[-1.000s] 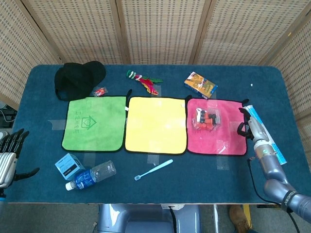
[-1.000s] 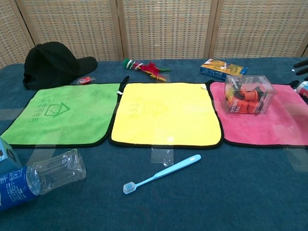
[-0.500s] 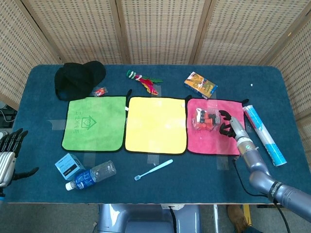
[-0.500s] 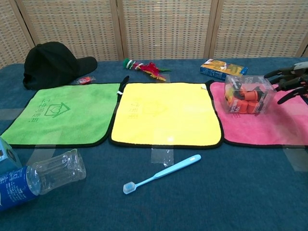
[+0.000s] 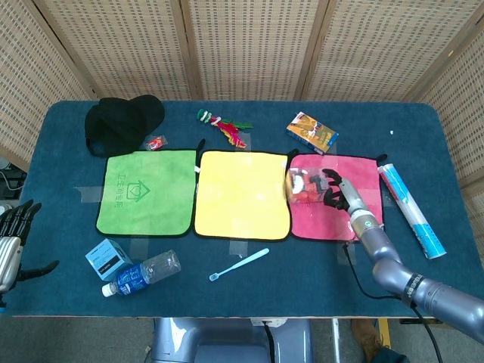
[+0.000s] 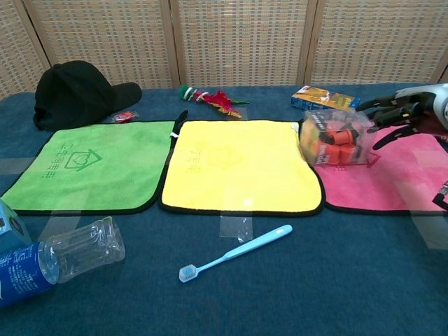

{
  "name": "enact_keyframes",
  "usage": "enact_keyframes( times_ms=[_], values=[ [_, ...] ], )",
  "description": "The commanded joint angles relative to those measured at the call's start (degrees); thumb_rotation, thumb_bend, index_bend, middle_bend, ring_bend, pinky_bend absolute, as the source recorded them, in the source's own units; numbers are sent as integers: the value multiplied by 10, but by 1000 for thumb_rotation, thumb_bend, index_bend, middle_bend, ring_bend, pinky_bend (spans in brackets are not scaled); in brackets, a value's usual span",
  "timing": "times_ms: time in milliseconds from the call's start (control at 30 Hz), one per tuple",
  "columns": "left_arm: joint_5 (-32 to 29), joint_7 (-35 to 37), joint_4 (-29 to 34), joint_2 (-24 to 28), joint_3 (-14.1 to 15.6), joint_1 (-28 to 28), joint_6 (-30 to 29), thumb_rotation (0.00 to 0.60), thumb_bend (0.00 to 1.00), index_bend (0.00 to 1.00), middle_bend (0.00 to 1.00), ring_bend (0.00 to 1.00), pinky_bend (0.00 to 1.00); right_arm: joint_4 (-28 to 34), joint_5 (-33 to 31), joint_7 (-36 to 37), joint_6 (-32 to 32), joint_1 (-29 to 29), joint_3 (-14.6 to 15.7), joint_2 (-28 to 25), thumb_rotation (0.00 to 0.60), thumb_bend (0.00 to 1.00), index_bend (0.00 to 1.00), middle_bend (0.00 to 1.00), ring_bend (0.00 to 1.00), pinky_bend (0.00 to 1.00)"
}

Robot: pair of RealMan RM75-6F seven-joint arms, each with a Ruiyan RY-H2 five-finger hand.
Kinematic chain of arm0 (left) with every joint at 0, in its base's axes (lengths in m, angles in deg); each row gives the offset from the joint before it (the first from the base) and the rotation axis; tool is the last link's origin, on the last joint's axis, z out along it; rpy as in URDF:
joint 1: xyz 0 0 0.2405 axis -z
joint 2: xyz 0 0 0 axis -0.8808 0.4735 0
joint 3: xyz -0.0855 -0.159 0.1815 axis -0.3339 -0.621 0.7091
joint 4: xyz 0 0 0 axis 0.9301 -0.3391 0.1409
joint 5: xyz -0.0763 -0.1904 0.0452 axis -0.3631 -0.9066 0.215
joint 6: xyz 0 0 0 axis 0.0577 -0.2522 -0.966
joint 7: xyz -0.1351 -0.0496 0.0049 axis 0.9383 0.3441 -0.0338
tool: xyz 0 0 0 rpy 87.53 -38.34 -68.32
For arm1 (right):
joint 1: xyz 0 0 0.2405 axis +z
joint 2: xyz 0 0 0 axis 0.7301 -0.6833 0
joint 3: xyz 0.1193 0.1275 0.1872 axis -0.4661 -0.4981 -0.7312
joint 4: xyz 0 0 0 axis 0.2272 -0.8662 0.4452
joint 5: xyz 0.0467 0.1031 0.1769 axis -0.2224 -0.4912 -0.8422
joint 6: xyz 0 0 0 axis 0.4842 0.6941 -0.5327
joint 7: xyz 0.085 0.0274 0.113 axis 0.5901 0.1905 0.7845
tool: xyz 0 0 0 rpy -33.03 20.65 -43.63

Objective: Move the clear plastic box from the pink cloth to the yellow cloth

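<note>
The clear plastic box (image 5: 304,185) (image 6: 333,138), with orange and black pieces inside, is at the left edge of the pink cloth (image 5: 314,219) (image 6: 392,182), beside the border with the yellow cloth (image 5: 242,193) (image 6: 238,164). It looks blurred and slightly tilted. My right hand (image 5: 338,193) (image 6: 399,114) pushes against its right side with spread dark fingers. My left hand (image 5: 11,242) hangs open off the table's left edge, holding nothing.
A green cloth (image 5: 144,193) lies left of the yellow one. A black cap (image 5: 121,121), a coloured toy (image 5: 224,125) and a card box (image 5: 311,132) sit at the back. A toothbrush (image 5: 238,265), bottle (image 5: 144,274) and small blue box (image 5: 108,257) lie in front. A tube (image 5: 408,208) lies at the right.
My right hand swung in from the table's right edge, reached the clear plastic box and pushed it. The box has shifted left toward the yellow cloth. The left hand stayed put.
</note>
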Motion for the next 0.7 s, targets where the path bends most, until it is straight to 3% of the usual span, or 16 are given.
enact_keyframes(
  times_ms=[33,700],
  values=[
    [-1,-1,0,0,0,1,1,600,0,0,0,0,0,14,-13,-5,1,14,1,5,600,1000,147,191,175,337],
    [0,1,1,1,1,1,0,600,0,0,0,0,0,50,-93,-47,44,92,12,34,600,1000,148,192,177,337]
  ],
)
